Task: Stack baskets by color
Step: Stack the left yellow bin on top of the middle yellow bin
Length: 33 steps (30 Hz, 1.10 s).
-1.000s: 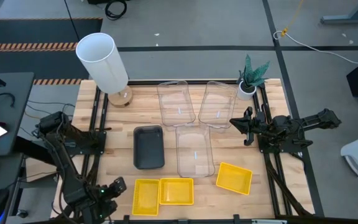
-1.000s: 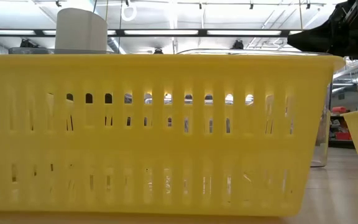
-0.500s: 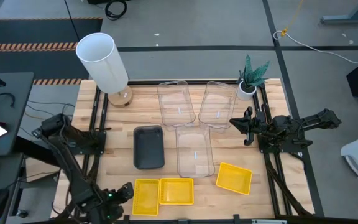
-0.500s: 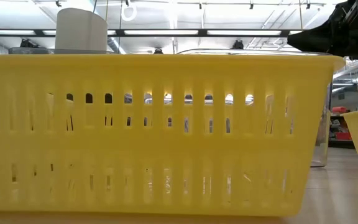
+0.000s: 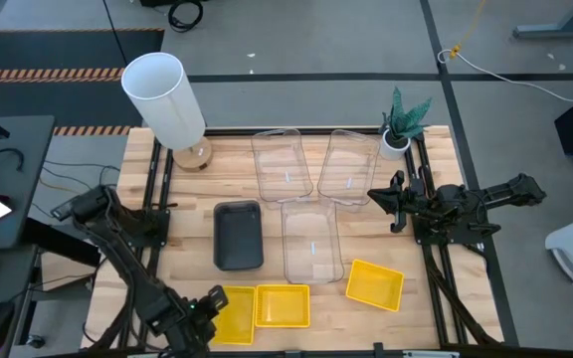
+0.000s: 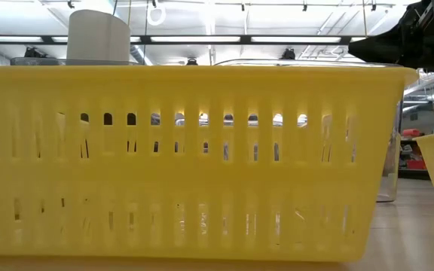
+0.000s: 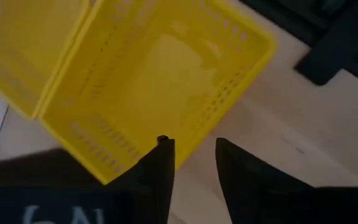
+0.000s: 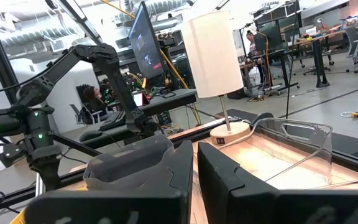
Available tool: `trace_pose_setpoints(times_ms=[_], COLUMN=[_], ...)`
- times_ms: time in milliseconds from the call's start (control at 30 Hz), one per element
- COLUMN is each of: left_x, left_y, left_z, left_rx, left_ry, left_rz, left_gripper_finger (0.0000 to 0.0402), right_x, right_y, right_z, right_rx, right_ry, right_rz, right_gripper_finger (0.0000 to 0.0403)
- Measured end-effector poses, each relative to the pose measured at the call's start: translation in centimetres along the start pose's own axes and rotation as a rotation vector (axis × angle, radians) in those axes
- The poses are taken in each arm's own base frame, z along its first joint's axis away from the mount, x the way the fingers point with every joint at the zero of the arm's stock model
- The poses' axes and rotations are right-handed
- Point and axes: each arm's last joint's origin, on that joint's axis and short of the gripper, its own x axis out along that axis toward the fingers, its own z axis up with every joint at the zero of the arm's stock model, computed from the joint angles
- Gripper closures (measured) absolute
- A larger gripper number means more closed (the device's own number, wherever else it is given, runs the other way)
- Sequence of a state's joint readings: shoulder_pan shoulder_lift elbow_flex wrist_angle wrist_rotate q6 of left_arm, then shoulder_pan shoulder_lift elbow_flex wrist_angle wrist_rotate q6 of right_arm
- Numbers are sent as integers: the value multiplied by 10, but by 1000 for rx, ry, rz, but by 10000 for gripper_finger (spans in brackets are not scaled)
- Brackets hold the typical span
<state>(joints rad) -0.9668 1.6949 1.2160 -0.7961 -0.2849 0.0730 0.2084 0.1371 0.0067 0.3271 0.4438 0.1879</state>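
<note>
Your grey baskets [image 5: 238,236] look done — one dark pile sits mid-table, though from above you can't count how many are nested in it. The rest is still ahead of you. The three clear baskets lie separately: two side by side at the far edge [image 5: 284,163] [image 5: 348,166] and one nearer [image 5: 312,242], just beside the grey pile. The three yellow ones are single too: two touching along the near edge [image 5: 233,313] [image 5: 283,305], the third [image 5: 375,284] a little apart to the right.

Your left gripper [image 7: 191,149] is at the near-left yellow basket, fingers part-spread with one over its outer wall — not yet pinching it, as far as the wrist view shows. Your right gripper [image 5: 395,203] waits beside the clear baskets, fingers pressed together, empty.
</note>
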Motion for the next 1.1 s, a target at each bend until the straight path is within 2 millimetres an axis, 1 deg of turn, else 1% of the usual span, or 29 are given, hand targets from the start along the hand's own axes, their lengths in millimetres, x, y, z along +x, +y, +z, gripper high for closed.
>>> trace_pose_setpoints(times_ms=[133, 300, 433, 533, 633, 833, 967, 1100], left_x=[11, 24, 31, 31, 33, 37, 39, 50], left_y=[-3, -7, -9, -9, -4, 3, 2, -1], left_z=[3, 2, 2, 3, 2, 2, 2, 1], left_rx=[71, 100, 189, 233, 233, 227, 243, 255], left_ry=[9, 60, 80, 78, 80, 77, 80, 117], left_rz=[-14, -16, -21, -24, -41, -74, -77, -87], left_gripper_finger=[278, 248, 224, 220, 232, 267, 290, 313], right_x=[0, 0, 0, 0, 0, 0, 0, 0], right_y=[0, 0, 0, 0, 0, 0, 0, 0], right_z=[0, 0, 0, 0, 0, 0, 0, 0], right_rx=[0, 0, 0, 0, 0, 0, 0, 0], right_ry=[1, 0, 0, 0, 0, 0, 0, 0], right_rz=[0, 0, 0, 0, 0, 0, 0, 0], right_gripper_finger=[373, 373, 373, 373, 373, 373, 373, 373])
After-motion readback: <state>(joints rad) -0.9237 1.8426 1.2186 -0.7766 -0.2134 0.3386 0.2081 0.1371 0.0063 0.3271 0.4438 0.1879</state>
